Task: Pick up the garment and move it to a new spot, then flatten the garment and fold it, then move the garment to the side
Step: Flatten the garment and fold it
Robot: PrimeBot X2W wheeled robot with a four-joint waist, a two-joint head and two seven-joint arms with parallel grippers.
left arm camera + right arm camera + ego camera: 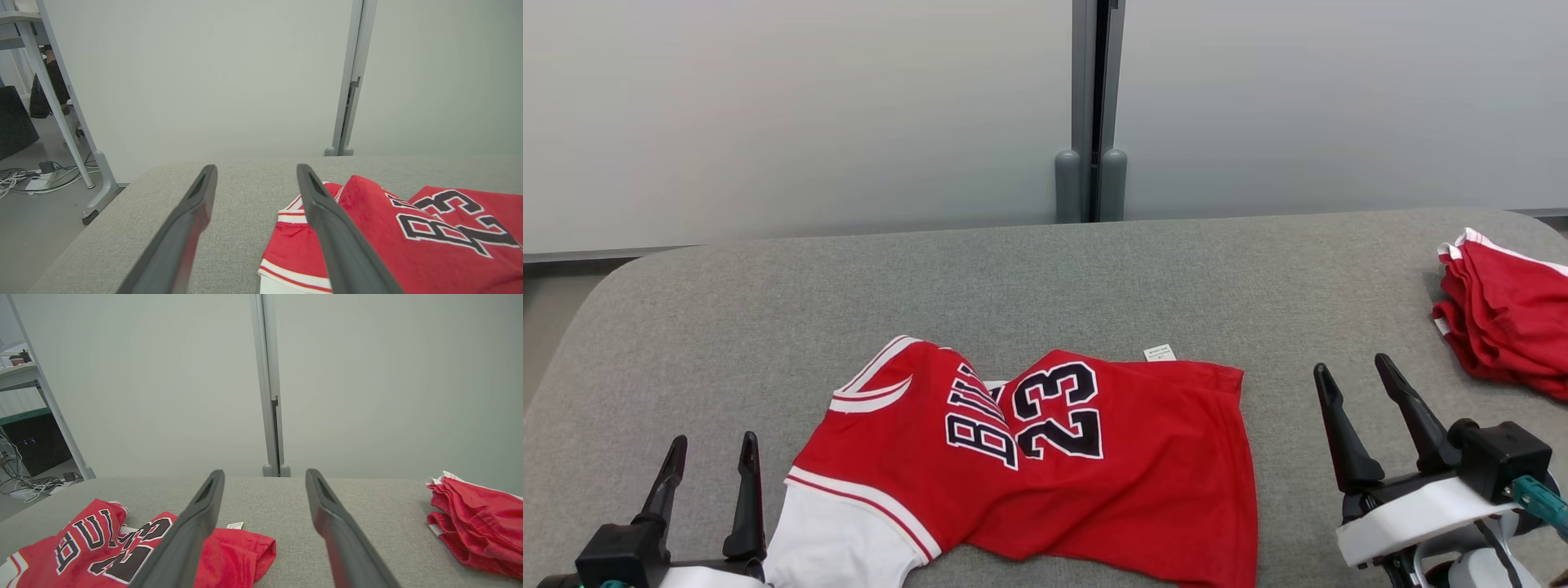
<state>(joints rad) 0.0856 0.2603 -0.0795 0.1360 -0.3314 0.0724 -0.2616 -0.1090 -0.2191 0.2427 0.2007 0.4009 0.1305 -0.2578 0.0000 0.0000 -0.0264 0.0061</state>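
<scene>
The garment [1045, 457] is a red jersey with black "23" lettering and white trim, lying rumpled near the front middle of the grey table [1045, 278]. It also shows in the left wrist view as the jersey [408, 241] and in the right wrist view as the jersey [102, 551]. My left gripper [712, 453] stands open just left of its white-trimmed end, holding nothing. To the right of the jersey, my right gripper [1352, 380] is open and apart from the cloth. The left gripper [255, 175] and the right gripper [264, 479] show spread fingers.
A pile of folded red clothes [1507, 314] sits at the table's right edge, also seen as red clothes [474, 522]. A grey partition with a post [1092, 106] stands behind the table. Cables [36, 179] lie on the floor at the left.
</scene>
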